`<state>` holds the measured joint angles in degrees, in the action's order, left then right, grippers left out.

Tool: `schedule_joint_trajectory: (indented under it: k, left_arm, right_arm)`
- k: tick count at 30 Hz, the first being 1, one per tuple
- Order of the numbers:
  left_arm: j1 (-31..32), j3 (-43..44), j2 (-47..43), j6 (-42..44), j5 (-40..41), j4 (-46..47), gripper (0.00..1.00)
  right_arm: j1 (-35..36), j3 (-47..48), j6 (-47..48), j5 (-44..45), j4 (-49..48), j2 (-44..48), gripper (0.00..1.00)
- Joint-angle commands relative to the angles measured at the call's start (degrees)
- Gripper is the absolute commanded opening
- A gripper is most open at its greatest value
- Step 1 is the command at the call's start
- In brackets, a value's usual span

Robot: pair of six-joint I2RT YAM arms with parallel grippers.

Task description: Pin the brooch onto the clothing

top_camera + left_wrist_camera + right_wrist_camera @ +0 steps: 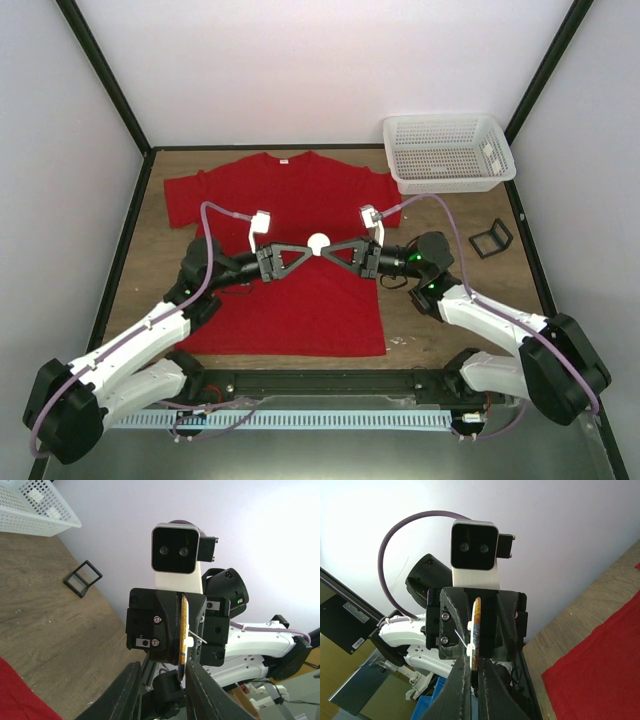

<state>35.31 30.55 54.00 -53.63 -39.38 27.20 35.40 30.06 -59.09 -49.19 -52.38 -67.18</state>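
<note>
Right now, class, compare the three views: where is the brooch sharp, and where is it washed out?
Top external: even light, but the brooch is a washed-out pale dot, face unreadable. Left wrist: brooch edge-on and sharp against a bright wall. Right wrist: brooch likewise sharp, mottled colour showing.

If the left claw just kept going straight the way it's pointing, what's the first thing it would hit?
The brooch: it sits right at the tips of the left gripper. Directly behind it, the right gripper points back head-on, apparently clamped on the brooch.
</note>
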Motion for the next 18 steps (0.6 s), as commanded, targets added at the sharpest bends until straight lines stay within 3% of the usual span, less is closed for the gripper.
schedule_joint_trajectory:
  k: [1,13,18]
  left_arm:
    - [0.20,1.00,0.85,-0.91,-0.34,3.54,0.25]
    - [0.17,0.86,1.46,-1.48,-1.07,4.09,0.13]
    - [0.20,0.65,1.55,-1.59,-1.28,4.22,0.04]
  right_arm:
    - [-0.12,0.74,-0.25,-0.15,-2.81,-0.58,0.01]
    - [-0.11,0.43,-0.12,-0.12,-3.13,-1.93,0.01]
    - [-0.09,0.40,0.17,-0.21,-3.07,-2.30,0.01]
